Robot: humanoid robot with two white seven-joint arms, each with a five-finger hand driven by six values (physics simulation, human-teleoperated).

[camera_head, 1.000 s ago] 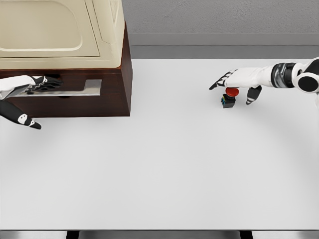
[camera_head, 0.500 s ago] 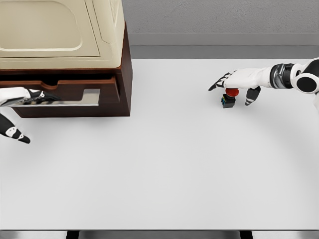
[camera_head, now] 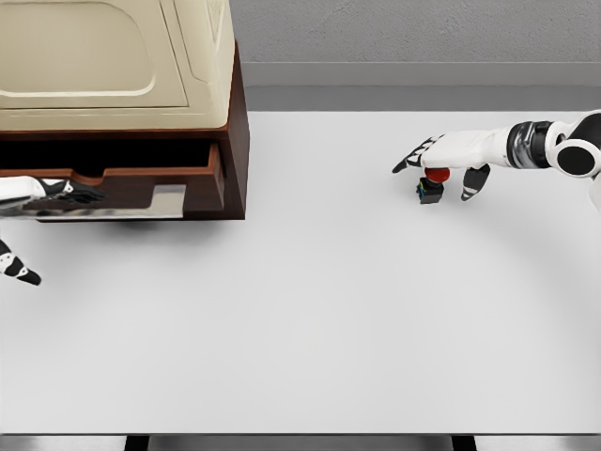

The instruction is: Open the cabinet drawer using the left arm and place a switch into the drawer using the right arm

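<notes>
A flat white surface (camera_head: 310, 310) carries two things. At its far left corner stands a dark brown cabinet (camera_head: 235, 141) with a cream top, its drawer (camera_head: 131, 183) pulled partway out over the surface. Well to the right of the cabinet, at about the same depth, a small switch (camera_head: 431, 185) with a red button on a black base sits upright.

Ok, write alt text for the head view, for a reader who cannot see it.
A dark wooden cabinet drawer stands partly pulled out under a cream top, with the robot's left hand on its metal handle at the picture's left edge. At the far right of the white table, the right hand hovers with spread fingers over a small red-topped switch.
</notes>
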